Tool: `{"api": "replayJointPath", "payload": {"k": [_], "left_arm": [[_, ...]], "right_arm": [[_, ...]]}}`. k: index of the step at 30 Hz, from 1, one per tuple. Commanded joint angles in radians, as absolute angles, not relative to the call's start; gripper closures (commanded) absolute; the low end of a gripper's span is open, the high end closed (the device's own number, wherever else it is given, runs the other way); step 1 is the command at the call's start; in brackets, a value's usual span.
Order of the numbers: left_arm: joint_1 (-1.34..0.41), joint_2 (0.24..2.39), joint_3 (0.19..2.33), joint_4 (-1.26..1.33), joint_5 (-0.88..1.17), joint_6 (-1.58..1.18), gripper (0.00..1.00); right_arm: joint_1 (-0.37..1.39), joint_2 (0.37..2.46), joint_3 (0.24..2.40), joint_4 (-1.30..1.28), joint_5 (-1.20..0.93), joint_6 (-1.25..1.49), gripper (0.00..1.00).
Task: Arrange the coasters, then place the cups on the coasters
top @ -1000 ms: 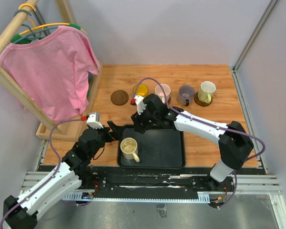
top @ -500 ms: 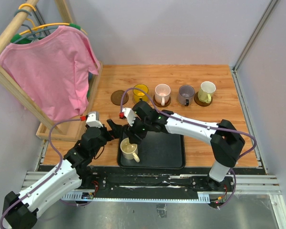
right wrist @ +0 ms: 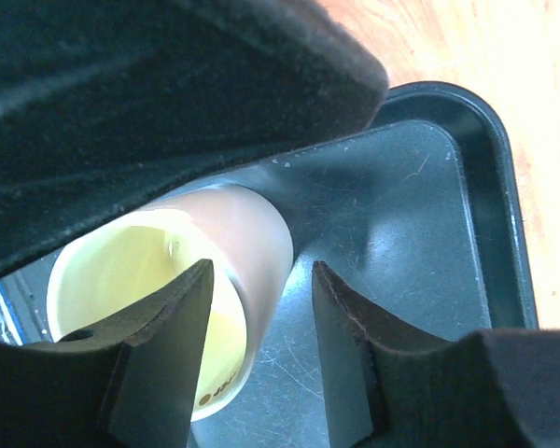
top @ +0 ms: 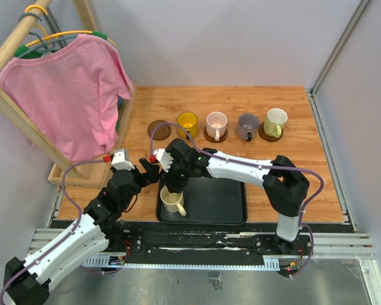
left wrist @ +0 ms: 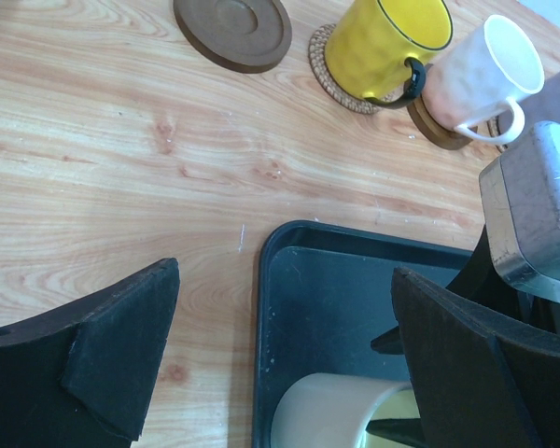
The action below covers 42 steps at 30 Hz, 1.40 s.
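A cream cup stands at the left end of the black tray. My right gripper hangs over it, partly open. One finger is inside the mouth, the other outside, with a gap to the wall. My left gripper is wide open and holds nothing, just left of the tray. At the back, an empty dark coaster starts the row. Beside it stand the yellow cup, pink cup, purple-grey cup and yellow-green cup, each on a coaster.
A wooden rack with a pink shirt fills the left side, and its base reaches near my left gripper. Grey walls close off the back and right of the wooden tabletop.
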State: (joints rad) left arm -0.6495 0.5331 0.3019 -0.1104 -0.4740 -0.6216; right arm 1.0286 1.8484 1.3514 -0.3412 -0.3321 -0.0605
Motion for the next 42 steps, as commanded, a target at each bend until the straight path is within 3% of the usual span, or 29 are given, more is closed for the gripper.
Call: {"api": "replayJointPath", "payload": {"k": [1,10,14,24,32,42], "left_arm": [[-0.657,0.52,0.308,-0.089,-0.506,-0.635,0.0],[-0.657,0.535,0.307,-0.055,-0.475,-0.598,0.0],[-0.657,0.544,0.306,-0.03,-0.457,-0.568,0.0],[-0.657,0.593,0.301,0.056,-0.37,-0.486,0.0],[-0.657,0.666,0.279,0.228,-0.071,-0.348,0.0],[-0.656,0.826,0.327,0.293,0.287,-0.24,0.0]], "right_arm": [[1.064,1.862,1.382,-0.356,-0.222,-0.039,0.56],[1.066,1.818,1.343,-0.356,-0.001,0.093,0.91],[1.065,1.783,1.32,-0.368,0.134,0.168,0.99],[1.027,1.7,1.281,-0.456,0.354,0.377,0.99],[0.921,1.693,1.266,-0.479,0.266,0.459,0.98],[0.901,1.654,1.243,-0.5,0.243,0.462,0.74]]}}
